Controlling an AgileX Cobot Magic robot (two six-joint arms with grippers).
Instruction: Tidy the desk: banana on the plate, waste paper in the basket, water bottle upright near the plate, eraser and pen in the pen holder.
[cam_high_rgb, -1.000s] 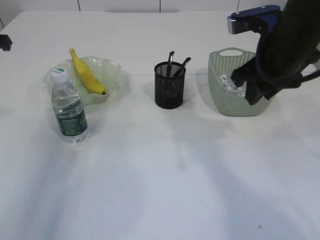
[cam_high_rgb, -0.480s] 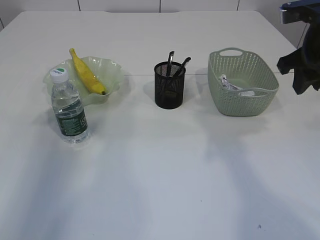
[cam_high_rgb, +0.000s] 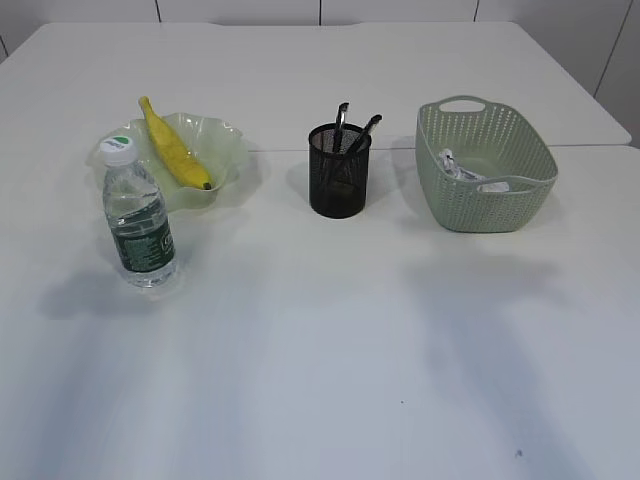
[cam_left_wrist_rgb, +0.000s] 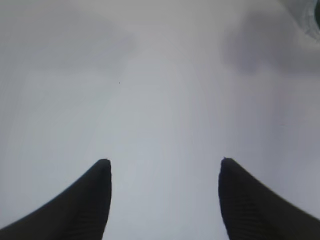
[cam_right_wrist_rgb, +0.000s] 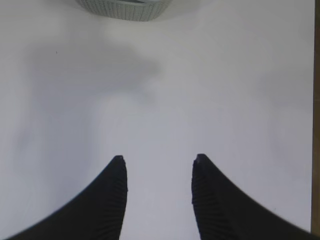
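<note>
Arms having left the exterior view, both grippers (cam_left_wrist_rgb: 162, 165) (cam_right_wrist_rgb: 159, 160) are hovering with jaws apart, nothing between them; desk (cam_high_rgb: 330, 360) looking tidied.

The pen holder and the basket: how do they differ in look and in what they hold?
The pen holder is a black mesh cylinder, while the basket is sage green, rectangular, with woven-look sides and cut-out handles. The pen holder is narrower than the basket. Dark pens stand up out of the pen holder; crumpled white paper lies low inside the basket. Both are open-topped, stand upright on the white desk, and have perforated walls.
</note>
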